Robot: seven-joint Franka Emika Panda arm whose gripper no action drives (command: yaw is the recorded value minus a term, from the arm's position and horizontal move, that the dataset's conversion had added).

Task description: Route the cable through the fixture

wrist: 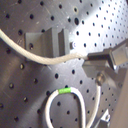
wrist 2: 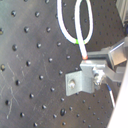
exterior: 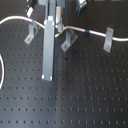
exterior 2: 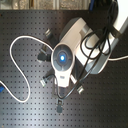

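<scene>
Threading is under way: in the first exterior view the cable (exterior: 15,20) enters from the first exterior view's left, passes the left fixture clip (exterior: 32,33), reaches the gripper (exterior: 56,25), then runs past the middle clip (exterior: 68,41) and its blue band (exterior: 88,31) to the right clip (exterior: 108,40). In the first wrist view the gripper's fingers (wrist: 102,60) appear pinched on the cable at the red-orange band. Next, I judge, the held stretch must be lowered into a clip slot on the black perforated worktop (exterior: 90,90).
</scene>
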